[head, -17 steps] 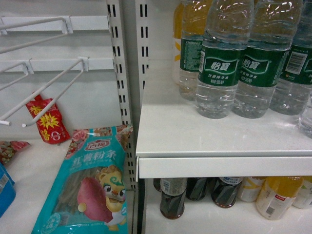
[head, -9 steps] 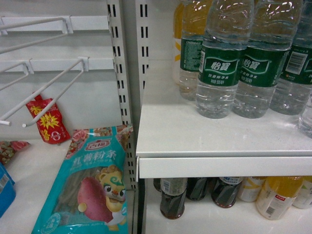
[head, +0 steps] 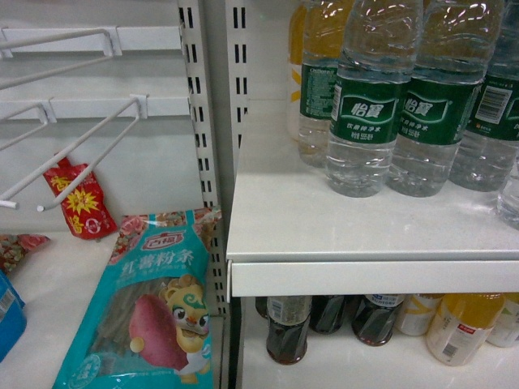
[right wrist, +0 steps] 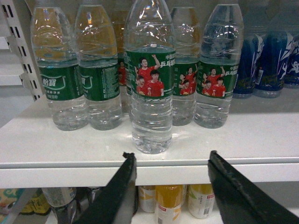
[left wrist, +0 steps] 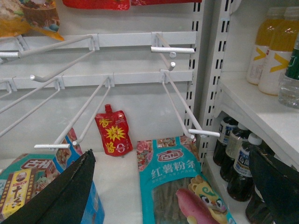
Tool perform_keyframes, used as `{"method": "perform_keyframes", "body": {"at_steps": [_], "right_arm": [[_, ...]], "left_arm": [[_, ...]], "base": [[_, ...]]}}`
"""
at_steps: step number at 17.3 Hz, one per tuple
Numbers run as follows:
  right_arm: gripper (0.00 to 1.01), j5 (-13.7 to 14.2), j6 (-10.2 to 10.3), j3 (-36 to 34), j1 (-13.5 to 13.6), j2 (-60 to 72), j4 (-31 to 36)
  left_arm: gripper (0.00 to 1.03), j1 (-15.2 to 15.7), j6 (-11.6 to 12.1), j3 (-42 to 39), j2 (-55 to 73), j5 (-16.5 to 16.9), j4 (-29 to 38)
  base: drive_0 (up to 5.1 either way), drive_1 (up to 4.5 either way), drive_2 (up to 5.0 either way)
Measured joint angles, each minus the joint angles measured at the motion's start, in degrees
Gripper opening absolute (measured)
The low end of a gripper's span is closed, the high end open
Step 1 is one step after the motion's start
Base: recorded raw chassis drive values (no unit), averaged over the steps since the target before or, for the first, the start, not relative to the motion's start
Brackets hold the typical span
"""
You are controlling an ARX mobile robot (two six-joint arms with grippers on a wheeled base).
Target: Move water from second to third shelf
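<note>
White shop shelving fills every view, and the water bottle to be moved stands nearest the front edge of its shelf, ahead of a row of alike bottles. The right hand hangs open just before that edge, below the bottle's base and clear of it; a wide approach could knock the close neighbours over. The right wrist view shows this lineup most closely. The left wrist view shows the left hand open, empty, facing snack bags under bare hooks.
</note>
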Motion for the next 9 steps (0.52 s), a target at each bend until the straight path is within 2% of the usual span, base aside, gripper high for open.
{"method": "perform_keyframes", "body": {"at_steps": [2, 3, 5, 6, 7, 9], "right_arm": [[0.65, 0.00, 0.00, 0.00, 0.00, 0.00, 0.00], [0.78, 0.00, 0.00, 0.00, 0.00, 0.00, 0.00], [0.97, 0.00, 0.00, 0.00, 0.00, 0.00, 0.00], [1.00, 0.00, 0.04, 0.00, 0.00, 0.00, 0.00], [0.97, 0.00, 0.02, 0.00, 0.00, 0.00, 0.00], [0.98, 0.00, 0.02, 0.00, 0.00, 0.00, 0.00]], "left_arm": [[0.98, 0.00, 0.00, 0.00, 0.00, -0.02, 0.00], [0.98, 0.00, 0.00, 0.00, 0.00, 0.00, 0.00], [0.98, 0.00, 0.00, 0.00, 0.00, 0.00, 0.00], [0.98, 0.00, 0.00, 0.00, 0.00, 0.00, 0.00], [0.98, 0.00, 0.00, 0.00, 0.00, 0.00, 0.00], [0.98, 0.00, 0.00, 0.00, 0.00, 0.00, 0.00]], "base": [[0.0, 0.00, 0.0], [0.0, 0.00, 0.0], [0.0, 0.00, 0.0], [0.0, 0.00, 0.0], [0.0, 0.00, 0.0], [0.0, 0.00, 0.0]]}}
